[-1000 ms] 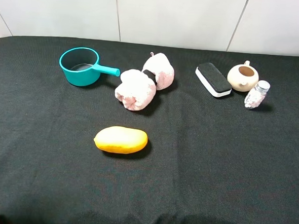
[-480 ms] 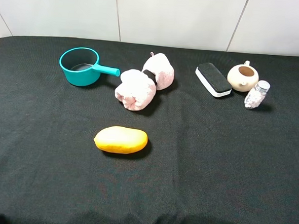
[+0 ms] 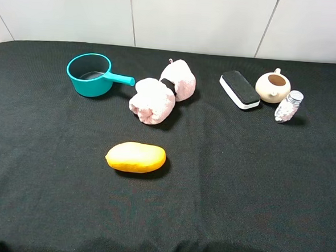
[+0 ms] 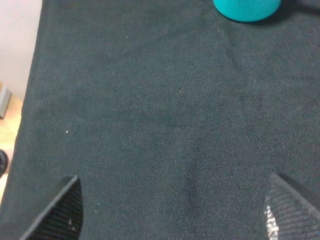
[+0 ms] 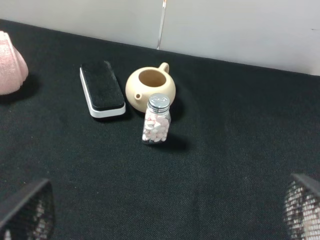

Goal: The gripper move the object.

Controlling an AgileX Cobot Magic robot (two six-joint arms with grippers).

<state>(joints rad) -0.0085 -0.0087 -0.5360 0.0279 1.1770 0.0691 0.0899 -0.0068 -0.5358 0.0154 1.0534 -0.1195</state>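
Surface: black cloth-covered table against a white panelled wall; objects sit toward the far edge
Object: pink plush pair, two fluffy lumps joined by a dark link, lying on the cloth near 12 o'clock of the table; nothing touches it; one lump shows at the edge of the right wrist view
Saucepan: teal saucepan at about 9 o'clock of the plush, handle pointing toward it, tip just beside the nearer lump
Mango: yellow-orange mango at 6 o'clock of the plush, apart from it
Far right group: black-and-white eraser block; cream teapot beside it; glass bottle with a metal cap just in front of the teapot
Left gripper: left gripper spread wide over bare cloth, nothing between its fingers; saucepan's base far ahead
Right gripper: right gripper with fingertips far apart, empty; bottle and teapot ahead
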